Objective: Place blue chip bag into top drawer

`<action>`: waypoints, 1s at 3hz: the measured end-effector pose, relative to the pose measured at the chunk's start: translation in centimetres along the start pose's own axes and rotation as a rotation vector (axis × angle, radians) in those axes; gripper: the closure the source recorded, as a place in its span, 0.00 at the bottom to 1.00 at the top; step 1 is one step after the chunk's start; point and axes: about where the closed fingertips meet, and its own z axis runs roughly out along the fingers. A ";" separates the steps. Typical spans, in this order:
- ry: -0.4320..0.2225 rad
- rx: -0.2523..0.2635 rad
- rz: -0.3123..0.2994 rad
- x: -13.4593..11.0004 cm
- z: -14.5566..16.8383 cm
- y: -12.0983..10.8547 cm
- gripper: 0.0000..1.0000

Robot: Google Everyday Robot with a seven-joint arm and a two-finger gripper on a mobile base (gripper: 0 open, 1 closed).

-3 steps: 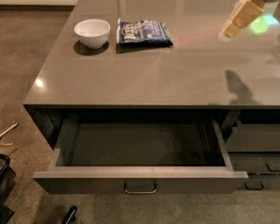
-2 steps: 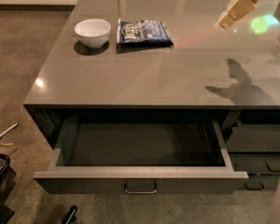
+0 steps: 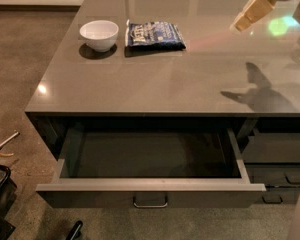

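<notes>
**Camera view: bag on the worktop, drawer pulled out, gripper high at the right**

The blue chip bag (image 3: 155,35) lies flat on the far part of the grey worktop (image 3: 165,86), its white lettering facing up. Just to its left, close but apart from it, stands a white bowl (image 3: 99,34), upright.

The gripper (image 3: 241,22) hangs above the far right part of the worktop, a pale cream piece slanting down and to the left from the upper right corner. It is well apart from the bag and touches nothing. Whether the jaws are spread or closed cannot be told from here, and nothing can be seen in them. The arm's dark shadow (image 3: 262,91) falls on the worktop nearer the front edge, on the right.

Below the front edge, the top drawer (image 3: 150,186) stands pulled out toward the camera. Its lighter grey rim frames a dark inside, and a small curved metal handle (image 3: 150,203) sits at the middle of its front. To the right of it are narrower dark drawers (image 3: 275,151), pushed in.
</notes>
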 end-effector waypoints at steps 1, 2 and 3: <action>-0.072 -0.076 0.070 -1.4 4.1 1.3 0.00; -0.135 -0.165 0.100 -3.4 8.6 2.5 0.00; -0.182 -0.233 0.127 -5.0 11.7 3.6 0.00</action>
